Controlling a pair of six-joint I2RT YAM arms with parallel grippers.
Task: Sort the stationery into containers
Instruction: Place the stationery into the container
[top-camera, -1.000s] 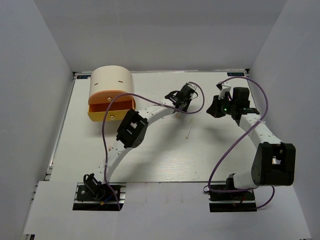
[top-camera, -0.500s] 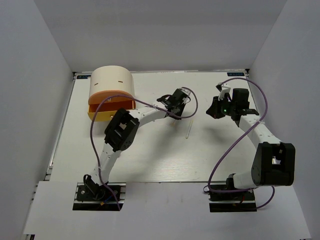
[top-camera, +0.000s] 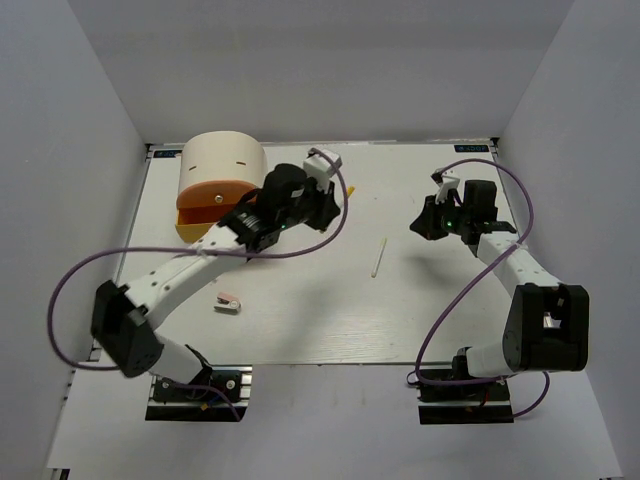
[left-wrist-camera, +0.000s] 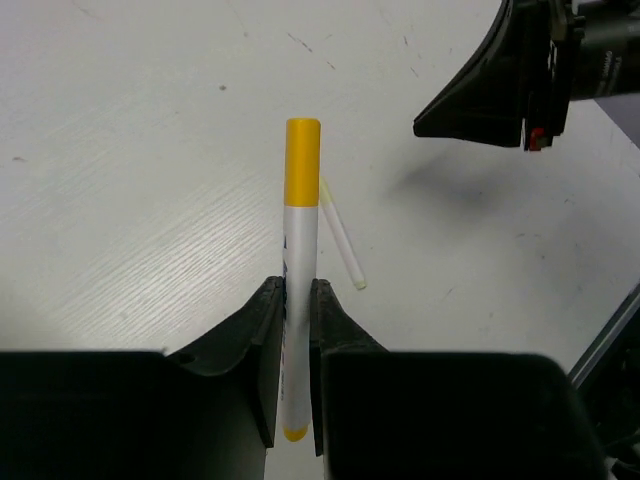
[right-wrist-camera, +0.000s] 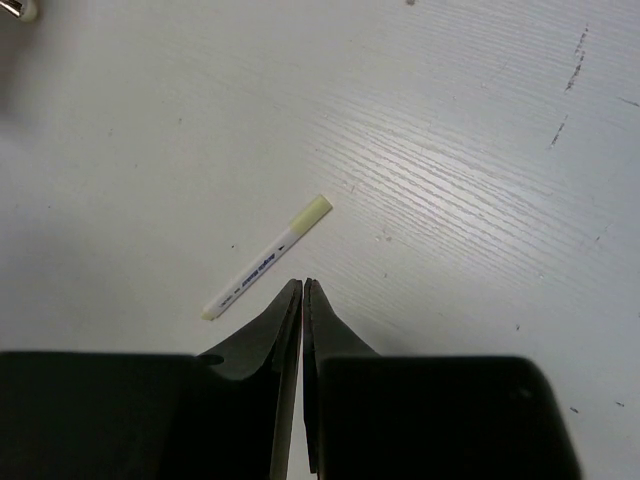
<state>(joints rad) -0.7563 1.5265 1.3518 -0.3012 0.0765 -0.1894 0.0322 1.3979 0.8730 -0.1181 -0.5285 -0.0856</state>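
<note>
Lying across the front of the cream box (top-camera: 222, 160), the left arm hides part of the pulled-out yellow drawer (top-camera: 192, 226) at the box's base. A purple cable (top-camera: 70, 290) loops wide off that arm on the left of the table (top-camera: 300, 335).

The left gripper (left-wrist-camera: 296, 300) is clamped on 1 white pen (left-wrist-camera: 301, 235), held off the table just right of the box. The pen's long axis runs in line with the fingers, and its yellow cap sticks out forward, away from the wrist and toward the right arm.

A 2nd, thinner pen (top-camera: 379, 257) lies flat on the table between the 2 grippers, touching neither. Seen from above, its long axis runs nearly near-to-far with a slight tilt. In the right wrist view, its pale yellow cap points away from the fingertips.

The right gripper (right-wrist-camera: 302, 295) hangs over bare table with its fingers together and nothing between them. A small grey-and-pink piece (top-camera: 228, 302) sits near the left arm, well apart from both pens.
</note>
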